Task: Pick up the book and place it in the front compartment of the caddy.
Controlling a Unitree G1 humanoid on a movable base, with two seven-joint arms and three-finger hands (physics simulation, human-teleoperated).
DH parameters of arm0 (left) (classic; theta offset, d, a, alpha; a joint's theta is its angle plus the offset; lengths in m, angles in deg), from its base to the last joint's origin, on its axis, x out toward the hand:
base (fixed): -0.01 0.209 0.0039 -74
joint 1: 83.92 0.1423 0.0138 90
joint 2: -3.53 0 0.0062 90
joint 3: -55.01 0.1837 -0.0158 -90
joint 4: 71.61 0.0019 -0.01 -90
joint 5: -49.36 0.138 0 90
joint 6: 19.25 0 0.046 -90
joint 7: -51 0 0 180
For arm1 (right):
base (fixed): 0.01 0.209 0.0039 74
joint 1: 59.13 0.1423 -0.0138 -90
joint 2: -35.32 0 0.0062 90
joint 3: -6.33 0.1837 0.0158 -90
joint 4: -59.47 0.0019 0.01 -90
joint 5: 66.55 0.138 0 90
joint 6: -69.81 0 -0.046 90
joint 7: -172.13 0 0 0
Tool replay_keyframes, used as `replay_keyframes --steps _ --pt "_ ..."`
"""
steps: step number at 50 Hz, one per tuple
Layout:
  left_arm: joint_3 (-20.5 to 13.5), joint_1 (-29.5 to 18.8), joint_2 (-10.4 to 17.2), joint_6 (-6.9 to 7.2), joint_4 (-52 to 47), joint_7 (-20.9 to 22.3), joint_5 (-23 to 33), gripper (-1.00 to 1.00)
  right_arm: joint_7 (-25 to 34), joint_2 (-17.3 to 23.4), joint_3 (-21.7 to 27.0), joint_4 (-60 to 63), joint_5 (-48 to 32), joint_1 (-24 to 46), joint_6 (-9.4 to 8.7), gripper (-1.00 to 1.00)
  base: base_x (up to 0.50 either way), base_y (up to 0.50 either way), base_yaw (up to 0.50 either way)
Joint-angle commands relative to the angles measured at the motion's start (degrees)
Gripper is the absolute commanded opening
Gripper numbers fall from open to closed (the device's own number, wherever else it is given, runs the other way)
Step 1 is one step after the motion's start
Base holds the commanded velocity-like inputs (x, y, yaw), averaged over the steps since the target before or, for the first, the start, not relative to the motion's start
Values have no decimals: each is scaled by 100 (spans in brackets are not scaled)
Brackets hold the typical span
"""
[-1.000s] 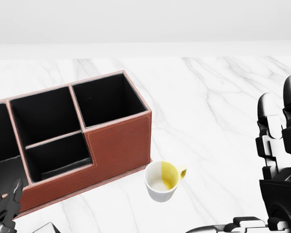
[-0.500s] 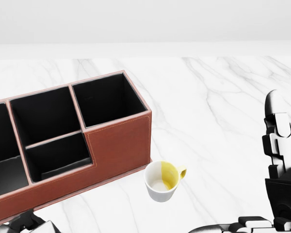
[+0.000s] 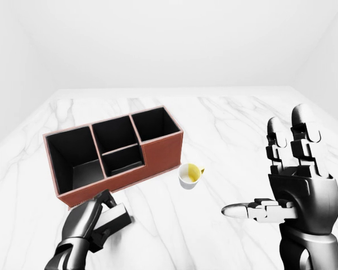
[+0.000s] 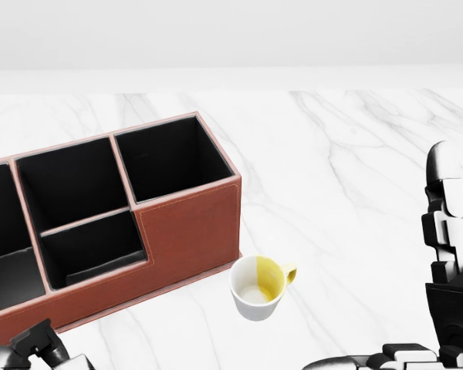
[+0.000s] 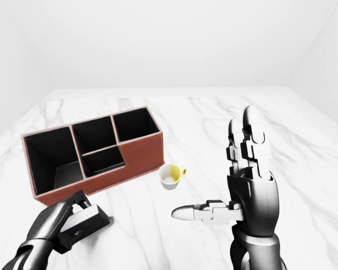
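Note:
A dark book (image 3: 117, 215) with a pale edge lies low at the bottom left of the left-eye view, just below the caddy. My left hand (image 3: 98, 216) has its fingers curled round the book's left end. The brown caddy (image 3: 160, 151) has black compartments: a large one at the left, two small ones in the middle, one at the right; the lower small one (image 3: 124, 163) has a cut-down wall. My right hand (image 3: 259, 169) is raised at the right, open and empty, fingers up and thumb pointing left.
A white mug with a yellow inside (image 3: 190, 175) stands on the marble table (image 3: 225, 124) just right of the caddy's lower right corner, between the caddy and my right hand. White walls rise beyond the table's top edge.
In the head view my left hand has dropped from beside the caddy's lower left wall to the bottom edge. My right hand has drifted slightly right. The caddy and mug have not moved.

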State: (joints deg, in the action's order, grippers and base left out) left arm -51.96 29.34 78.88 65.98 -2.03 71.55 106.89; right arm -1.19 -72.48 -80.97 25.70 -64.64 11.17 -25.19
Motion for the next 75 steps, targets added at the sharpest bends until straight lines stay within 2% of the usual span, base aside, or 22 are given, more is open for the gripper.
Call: replay_keyframes --steps 1,5,7,10,17,22,28,30,35,41,48,52,65,73,75 --pt "-476 -582 14 316 -1197 1166 -105 -95 2 -4 18 -3 5 6 0 100 0 0 0" --pt "-696 -1061 195 839 -1743 1793 -144 -95 1 -3 8 -8 -4 5 0 100 0 0 0" --pt "-754 -1190 261 977 -1880 1928 -152 -95 4 -4 21 -23 6 14 0 100 0 0 0" --pt "-820 -1379 370 977 -2088 1945 -145 -95 0 -6 28 -38 3 28 0 100 0 0 0" --pt "-789 -1419 365 977 -2269 1945 -49 -94 3 -5 34 -31 10 13 0 100 0 0 0" --pt "-717 -1741 435 977 -2445 1945 76 -94 14 -14 54 -23 21 17 0 100 0 0 0" --pt "-531 -2038 615 977 -2584 1945 216 -94 17 -19 55 -30 10 12 0 100 0 0 0" --pt "-510 -2300 651 977 -2656 1945 216 -93 21 -20 79 -22 22 23 0 100 0 0 0" --pt "-457 -2639 922 977 -2680 1945 297 -93 27 -26 73 -1 12 10 0 100 0 0 0" --pt "-450 -2882 1121 977 -2620 1945 306 -93 33 -32 91 -16 15 25 0 100 0 0 0" --pt "-345 -3055 1226 977 -2331 1945 335 -93 38 -36 113 3 31 14 0 100 0 0 0" --pt "-282 -3399 1394 977 -1860 1670 339 -92 37 -39 80 27 9 -13 0 100 0 0 0" --pt "64 -3942 1597 977 -1000 1133 131 -92 52 -44 146 20 38 18 0 100 0 0 0" --pt "76 -4031 1645 977 -584 800 -146 -91 68 -53 153 -13 37 19 0 100 0 0 0" --pt "13 -4140 1730 977 -361 614 -230 -91 72 -54 173 -13 48 29 0 100 0 0 0"
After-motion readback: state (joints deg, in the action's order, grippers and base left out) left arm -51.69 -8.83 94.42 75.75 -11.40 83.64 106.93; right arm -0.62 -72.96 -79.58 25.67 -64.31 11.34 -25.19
